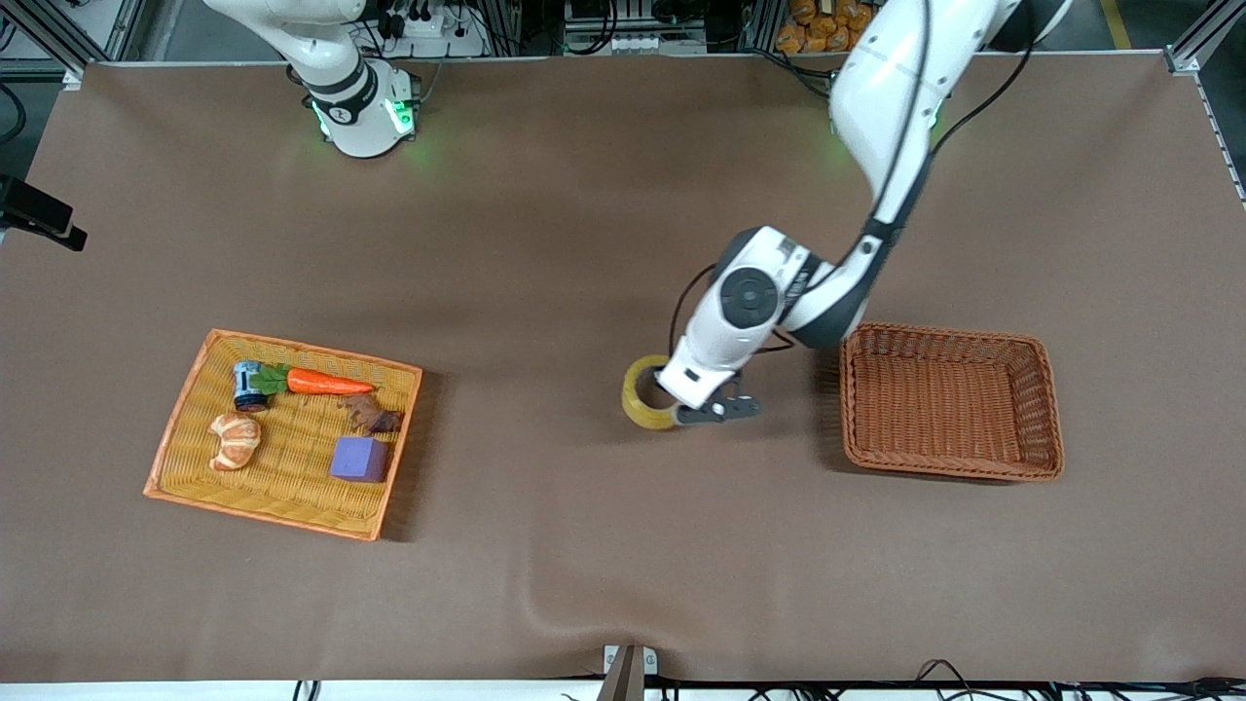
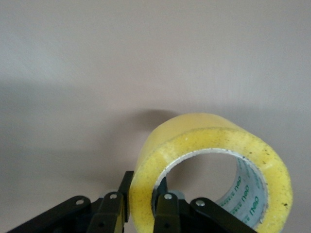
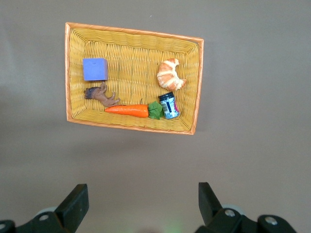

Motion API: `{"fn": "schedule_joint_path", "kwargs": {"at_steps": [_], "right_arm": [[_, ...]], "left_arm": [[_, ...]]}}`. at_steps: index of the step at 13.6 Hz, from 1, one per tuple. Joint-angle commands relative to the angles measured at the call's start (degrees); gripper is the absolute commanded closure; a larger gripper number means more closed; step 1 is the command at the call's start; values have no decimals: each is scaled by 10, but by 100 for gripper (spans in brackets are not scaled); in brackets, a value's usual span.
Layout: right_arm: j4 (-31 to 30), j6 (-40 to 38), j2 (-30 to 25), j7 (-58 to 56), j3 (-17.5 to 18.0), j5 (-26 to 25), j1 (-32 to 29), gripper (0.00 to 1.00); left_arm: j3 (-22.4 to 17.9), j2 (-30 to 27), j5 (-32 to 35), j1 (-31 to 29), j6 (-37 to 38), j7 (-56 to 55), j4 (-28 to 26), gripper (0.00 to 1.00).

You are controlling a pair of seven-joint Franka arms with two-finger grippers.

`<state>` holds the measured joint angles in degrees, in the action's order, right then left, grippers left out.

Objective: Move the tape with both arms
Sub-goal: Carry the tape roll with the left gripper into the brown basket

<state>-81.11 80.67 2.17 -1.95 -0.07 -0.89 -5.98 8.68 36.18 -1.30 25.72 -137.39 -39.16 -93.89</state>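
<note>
The tape (image 1: 644, 397) is a yellowish ring with a pale core, low over the middle of the table beside the brown basket. The left arm reaches down to it from its base. My left gripper (image 1: 670, 403) is shut on the tape. In the left wrist view one finger sits inside the ring and the other outside, pinching the tape (image 2: 209, 145) wall in my left gripper (image 2: 144, 182). My right gripper (image 3: 142, 191) is open and holds nothing, high above the table and looking down on the yellow basket. One finger of it shows at the left edge of the front view.
A yellow basket (image 1: 311, 350) toward the right arm's end holds a carrot (image 1: 326, 382), a croissant (image 1: 235, 440), a purple cube (image 1: 358, 459), a small can (image 1: 249, 386) and a brown toy (image 1: 372, 415). An empty brown basket (image 1: 942, 333) stands toward the left arm's end.
</note>
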Motion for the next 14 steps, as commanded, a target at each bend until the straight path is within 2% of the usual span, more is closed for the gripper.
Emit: {"fn": "schedule_joint_path", "kwargs": {"at_steps": [1,7,11,14], "right_arm": [[-4,-3,-6,-8,7,5,-5,0],[-4,2,-4,-9,6,4,-5,0],[-4,4,0,-9,6,4,-6,0],[-5,7,0,-8,6,5,-6,0]], "left_arm": [[5,-97,-15,-52,9,64,-74,100],[5,-163,-16,-148,26,202,-132,100],[5,-176,-16,-240,48,338,-173,100],[4,-177,-16,-283,82,385,-182,100]]}}
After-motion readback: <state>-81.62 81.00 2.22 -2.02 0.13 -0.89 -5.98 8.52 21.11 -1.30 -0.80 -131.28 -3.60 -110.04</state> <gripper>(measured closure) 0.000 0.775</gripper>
